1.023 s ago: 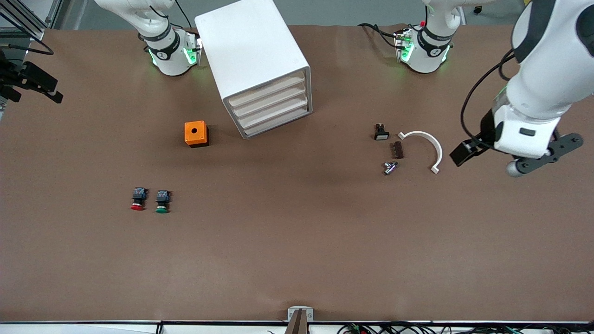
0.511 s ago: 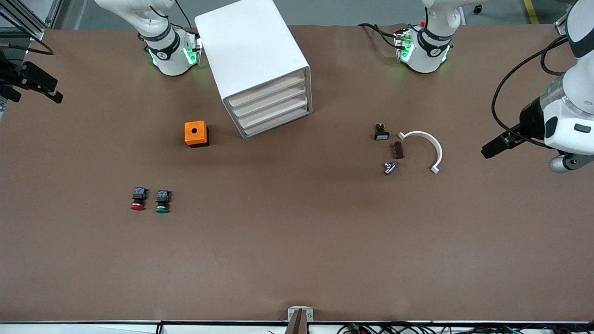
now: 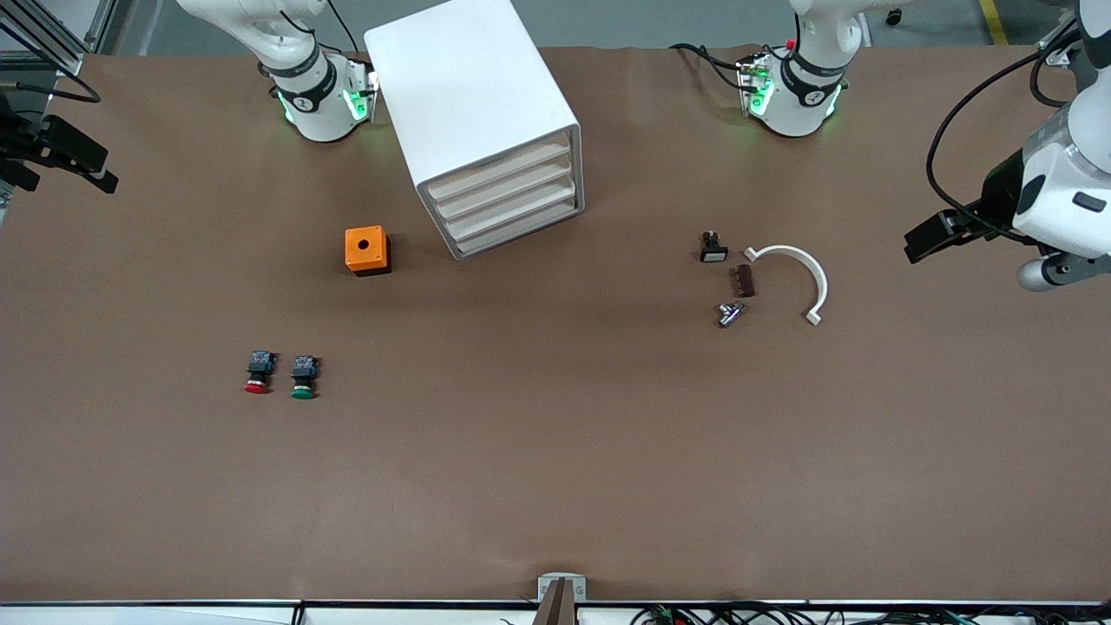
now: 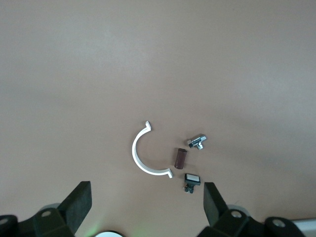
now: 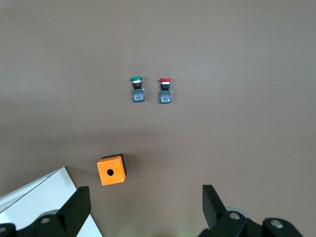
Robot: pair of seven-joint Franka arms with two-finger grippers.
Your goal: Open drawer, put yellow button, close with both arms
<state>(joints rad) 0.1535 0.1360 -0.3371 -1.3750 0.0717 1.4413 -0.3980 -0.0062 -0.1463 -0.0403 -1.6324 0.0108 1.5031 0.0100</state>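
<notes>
Now all four drawers (image 3: 508,200) shut flush in the white cabinet (image 3: 473,113), contents hidden; yellow button nowhere visible. Left gripper (image 4: 145,205) high over the counter's (image 3: 555,451) left-arm end, right gripper (image 5: 143,207) over the orange box (image 5: 111,170), both jaws apart, empty.

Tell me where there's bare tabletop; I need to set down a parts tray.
Widest free patch: nearer the camera than the red button and green button. Also between the orange box and white clamp. That clamp's small-parts cluster is crowded.

The left hand (image 4: 145,207) has swung away from the white curved clip (image 3: 797,269) toward the table's end
</notes>
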